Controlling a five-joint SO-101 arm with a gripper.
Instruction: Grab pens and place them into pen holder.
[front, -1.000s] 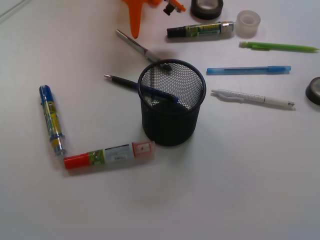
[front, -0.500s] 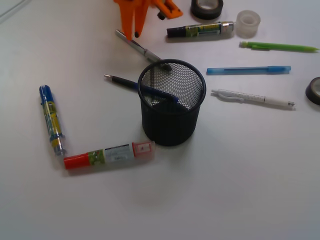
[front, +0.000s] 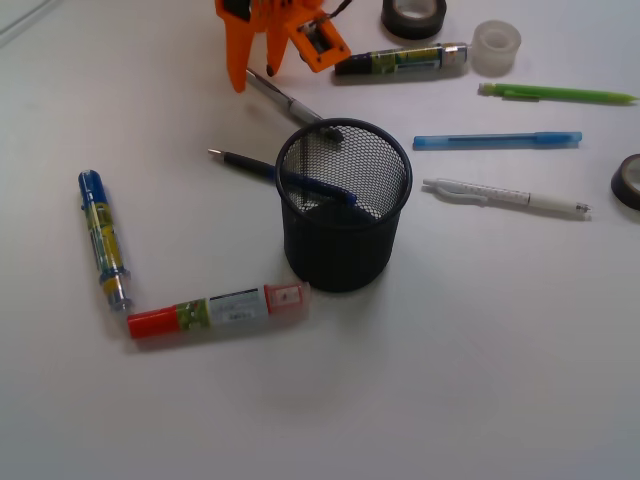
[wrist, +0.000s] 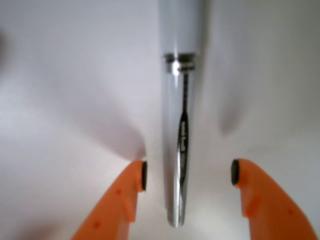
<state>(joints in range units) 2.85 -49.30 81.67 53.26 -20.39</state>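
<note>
The black mesh pen holder (front: 344, 205) stands mid-table. A dark navy pen (front: 250, 165) lies on the table behind it with one end seen through the mesh. The silver-grey pen (front: 295, 105) lies just behind the holder, running up-left. My orange gripper (front: 255, 78) is open and straddles that pen's far end. In the wrist view the silver pen (wrist: 181, 75) lies between the open jaws of the gripper (wrist: 189, 174), closer to the left pad, and neither pad touches it. To the right lie the light blue pen (front: 497, 140), the white pen (front: 505, 196) and the lime green pen (front: 555, 95).
Thick markers lie about: a black-capped marker (front: 400, 60) by the gripper, a blue-capped marker (front: 103, 240) at left, a red-capped marker (front: 215, 310) in front of the holder. A black tape roll (front: 413, 15), a clear tape roll (front: 496, 47) and another black roll (front: 628, 180) sit at the back and right.
The gripper has come down from the top edge to the silver pen's far end and now straddles it. The pens and holder have not moved.
</note>
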